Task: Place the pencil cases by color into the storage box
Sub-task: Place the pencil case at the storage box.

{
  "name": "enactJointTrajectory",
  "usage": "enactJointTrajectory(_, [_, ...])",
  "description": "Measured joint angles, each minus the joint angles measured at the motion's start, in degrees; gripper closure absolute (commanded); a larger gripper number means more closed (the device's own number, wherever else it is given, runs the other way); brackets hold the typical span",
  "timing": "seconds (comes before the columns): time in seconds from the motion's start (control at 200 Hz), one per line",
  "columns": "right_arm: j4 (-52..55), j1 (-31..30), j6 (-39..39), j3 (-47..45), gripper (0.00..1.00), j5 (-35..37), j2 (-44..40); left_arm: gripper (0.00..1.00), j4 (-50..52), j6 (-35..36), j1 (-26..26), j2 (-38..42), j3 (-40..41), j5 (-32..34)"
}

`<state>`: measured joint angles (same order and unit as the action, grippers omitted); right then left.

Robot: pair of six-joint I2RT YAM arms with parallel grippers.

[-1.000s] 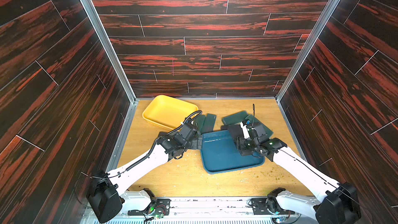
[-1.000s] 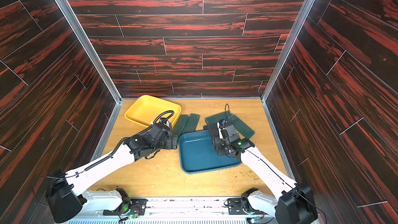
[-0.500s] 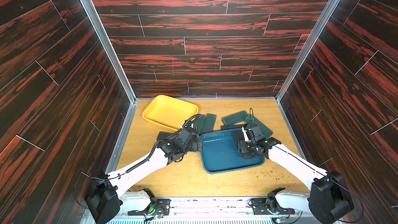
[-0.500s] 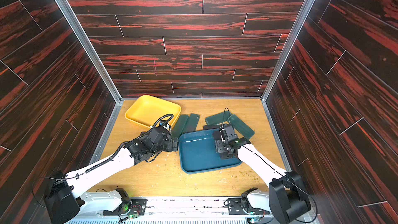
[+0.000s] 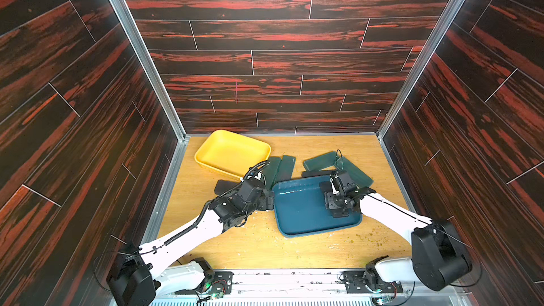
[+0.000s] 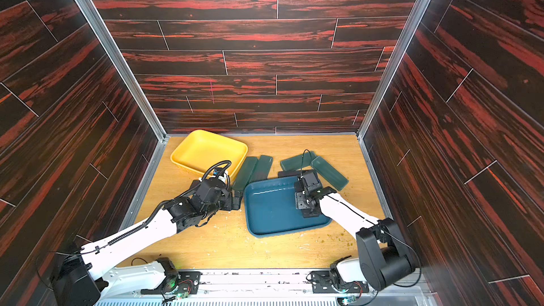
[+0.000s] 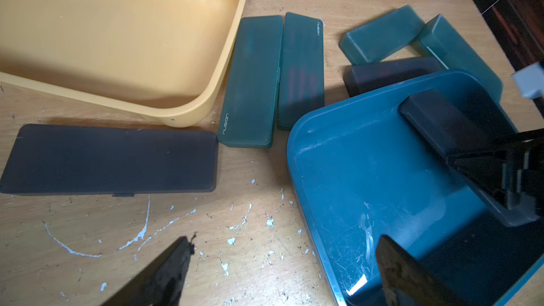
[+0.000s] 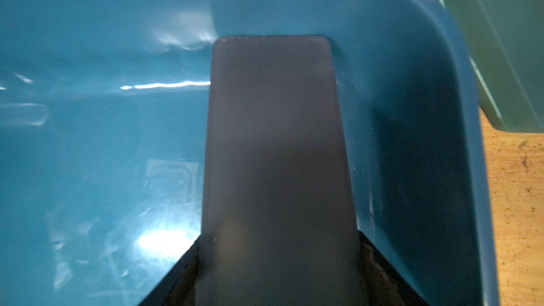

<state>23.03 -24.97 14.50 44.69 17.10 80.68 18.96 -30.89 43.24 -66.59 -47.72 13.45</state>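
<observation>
My right gripper (image 8: pixel 278 248) is shut on a black pencil case (image 8: pixel 276 142) and holds it tilted inside the blue tray (image 5: pixel 300 216), its far end close to the tray's back wall near the right corner. A second black case (image 7: pixel 109 158) lies flat on the table in front of the yellow tray (image 5: pixel 232 151). A third black case (image 7: pixel 388 75) lies behind the blue tray. Two dark green cases (image 7: pixel 253 83) lie side by side between the trays, and two more (image 5: pixel 321 161) sit at the back right. My left gripper (image 7: pixel 284 245) is open and holds nothing, high above the table near the blue tray's left rim.
The yellow tray holds nothing and stands at the back left, near the wall. Dark wood-patterned walls close in three sides of the table. White flecks and crumbs are scattered over the wooden tabletop (image 5: pixel 259 242).
My right gripper has come down and slightly toward the front with the black case, into the blue tray. My left gripper has barely moved.
</observation>
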Motion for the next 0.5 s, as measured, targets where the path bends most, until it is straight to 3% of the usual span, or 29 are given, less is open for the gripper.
enactJointTrajectory(0.501, [0.4,2.2,-1.7,4.4,0.37,-1.0,8.4,0.01,-1.5,-0.7,0.0,3.2,2.8,-0.1])
